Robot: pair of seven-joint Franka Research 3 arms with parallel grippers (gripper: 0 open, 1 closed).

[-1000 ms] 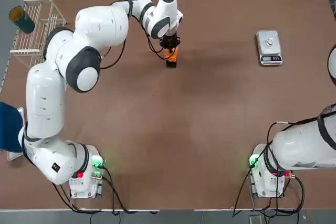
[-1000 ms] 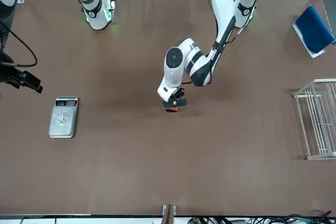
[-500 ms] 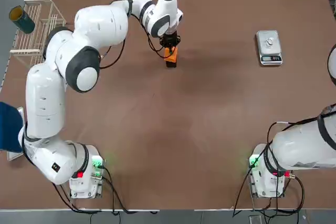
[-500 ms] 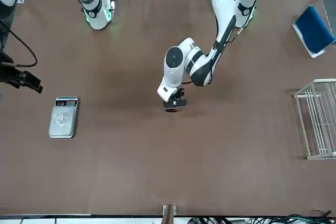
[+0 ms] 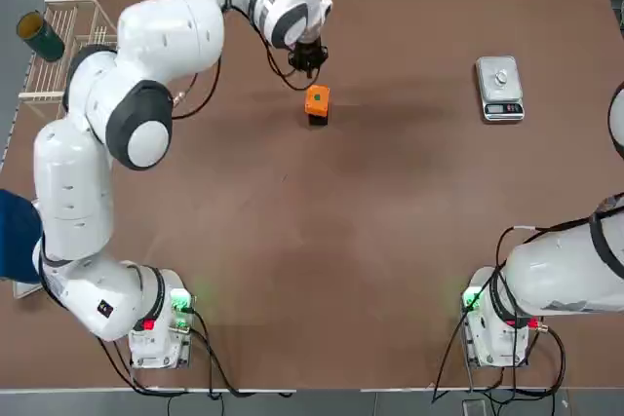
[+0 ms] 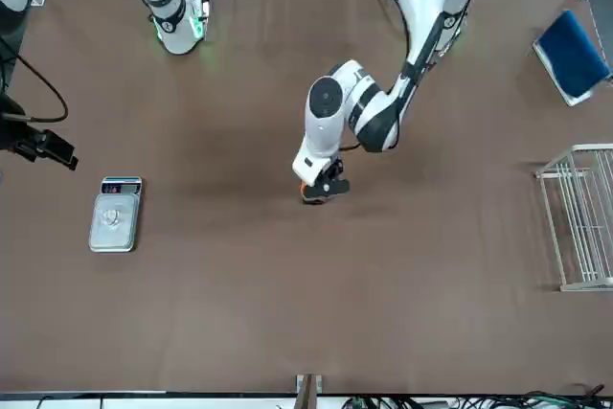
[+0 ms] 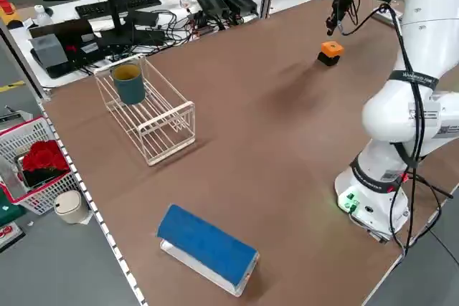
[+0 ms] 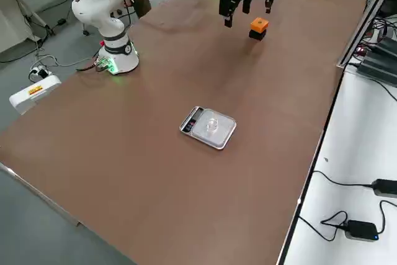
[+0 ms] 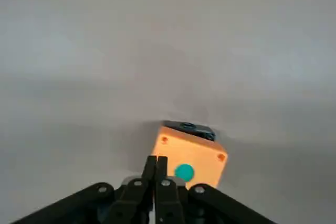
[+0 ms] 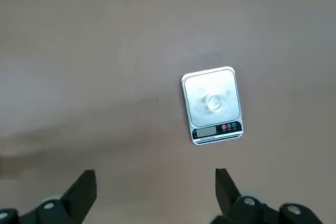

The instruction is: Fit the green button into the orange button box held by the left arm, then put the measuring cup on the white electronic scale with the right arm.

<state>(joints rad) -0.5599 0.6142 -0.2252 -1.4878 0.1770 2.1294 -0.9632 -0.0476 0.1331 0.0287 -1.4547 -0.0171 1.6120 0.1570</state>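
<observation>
Showing only wrist-side: green button (image 9: 184, 171) seated.

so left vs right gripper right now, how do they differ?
Left gripper: fingers shut, empty, raised just off the orange box with the green button seated in it. Right gripper: fingers wide open, parked well back from the scale, where the clear cup sits. Both hold nothing.

A white wire rack (image 5: 66, 46) sits at the upper left of the top view, a dark teal cup (image 5: 40, 36) with a yellow rim standing at its outer end. A blue-topped pad (image 7: 208, 248) lies at the lower middle of the left side view. A red basket (image 7: 32, 166) and cluttered desks with cables (image 7: 172, 5) flank the brown table (image 5: 390, 221).
</observation>
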